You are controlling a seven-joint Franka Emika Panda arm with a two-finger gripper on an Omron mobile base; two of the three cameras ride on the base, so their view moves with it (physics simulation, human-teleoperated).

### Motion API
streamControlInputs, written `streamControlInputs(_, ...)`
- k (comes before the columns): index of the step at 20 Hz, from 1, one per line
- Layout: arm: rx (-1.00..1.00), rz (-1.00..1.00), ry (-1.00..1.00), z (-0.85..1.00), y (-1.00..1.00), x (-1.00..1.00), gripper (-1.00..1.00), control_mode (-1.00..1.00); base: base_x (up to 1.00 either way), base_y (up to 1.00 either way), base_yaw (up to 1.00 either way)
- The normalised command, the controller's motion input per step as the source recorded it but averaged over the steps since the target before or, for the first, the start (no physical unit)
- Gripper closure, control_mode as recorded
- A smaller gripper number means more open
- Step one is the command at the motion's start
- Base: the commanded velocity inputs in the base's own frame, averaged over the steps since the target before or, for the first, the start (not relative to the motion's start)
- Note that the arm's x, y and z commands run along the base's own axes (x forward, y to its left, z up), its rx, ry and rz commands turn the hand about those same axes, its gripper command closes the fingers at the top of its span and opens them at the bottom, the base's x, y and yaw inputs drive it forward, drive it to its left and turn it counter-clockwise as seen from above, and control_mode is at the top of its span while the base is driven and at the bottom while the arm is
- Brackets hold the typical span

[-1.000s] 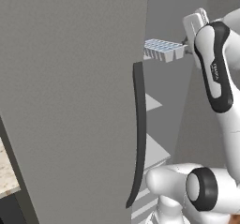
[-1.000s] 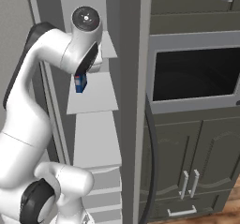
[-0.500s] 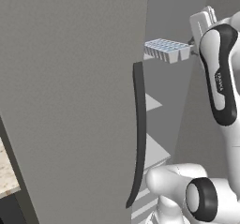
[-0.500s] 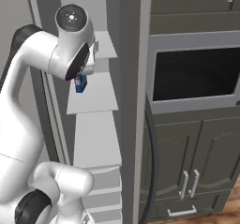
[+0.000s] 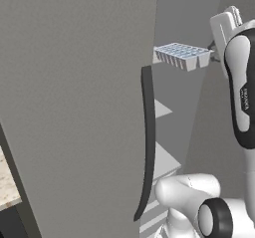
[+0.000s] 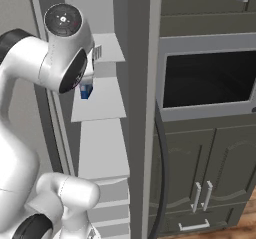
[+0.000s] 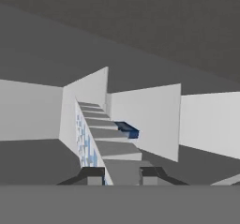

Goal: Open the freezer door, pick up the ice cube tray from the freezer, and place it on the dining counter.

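Clearly one ice cube tray (image 5: 182,56) pinched in one gripper (image 7: 123,174)

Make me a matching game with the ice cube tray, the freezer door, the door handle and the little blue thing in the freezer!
Things:
1. ice cube tray
2. freezer door
3. door handle
4. little blue thing

States:
A. dark, long and curved, running down the door's edge
B. sitting on a pale freezer shelf
C. held up in the air by the gripper
D. big flat grey panel, swung open

Pairs: 1-C, 2-D, 3-A, 4-B
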Motion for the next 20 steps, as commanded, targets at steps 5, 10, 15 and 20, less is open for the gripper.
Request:
streamControlInputs(5, 0.0, 0.0, 0.0, 0.0, 0.02, -0.42, 1.0, -1.0, 0.0, 0.0, 0.0)
streamControlInputs(10, 0.0, 0.0, 0.0, 0.0, 0.13, -0.45, 1.0, -1.0, 0.0, 0.0, 0.0)
streamControlInputs(15, 0.0, 0.0, 0.0, 0.0, 0.16, -0.36, 1.0, -1.0, 0.0, 0.0, 0.0)
streamControlInputs(20, 0.0, 0.0, -0.02, 0.0, 0.11, -0.36, 1.0, -1.0, 0.0, 0.0, 0.0)
